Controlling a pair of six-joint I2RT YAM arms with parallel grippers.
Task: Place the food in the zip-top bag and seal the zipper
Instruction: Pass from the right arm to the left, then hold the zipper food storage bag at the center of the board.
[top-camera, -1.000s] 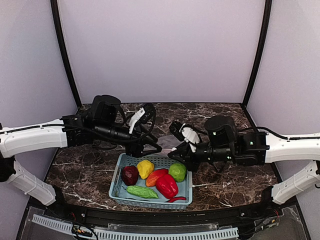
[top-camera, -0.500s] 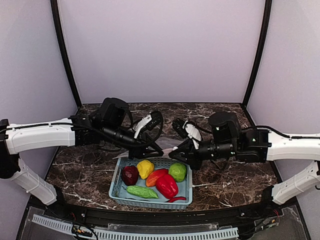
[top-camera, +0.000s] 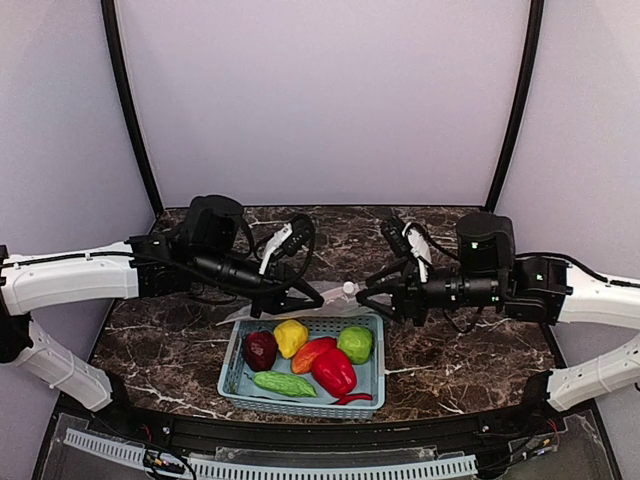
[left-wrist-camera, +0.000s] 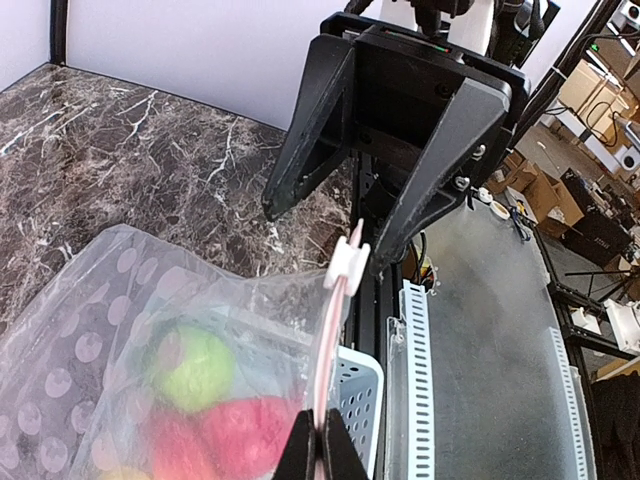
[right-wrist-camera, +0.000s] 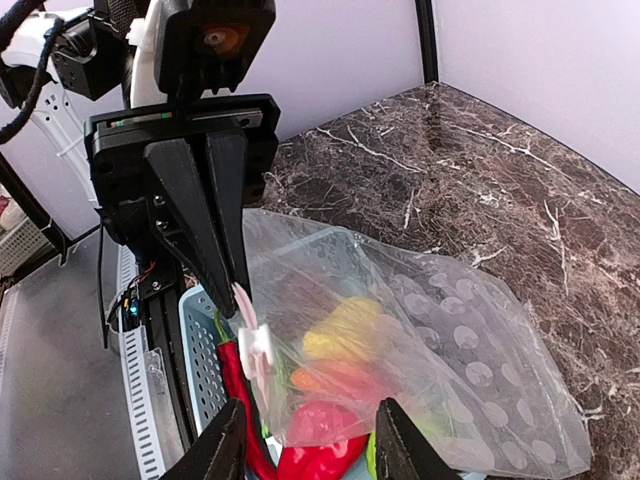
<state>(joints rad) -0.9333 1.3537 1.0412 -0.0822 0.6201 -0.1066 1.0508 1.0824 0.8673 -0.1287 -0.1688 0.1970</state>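
Pinching zipper (left-wrist-camera: 335, 340) – left gripper (left-wrist-camera: 319, 447) clamped; right gripper (right-wrist-camera: 310, 442) spread near slider (left-wrist-camera: 352, 262).

Both arms are shown reaching inward above the counter, claws facing each other. The left claw (top-camera: 314, 298) is pinched shut on the zipper (left-wrist-camera: 337, 320); the right claw (top-camera: 362, 300) is spread apart.
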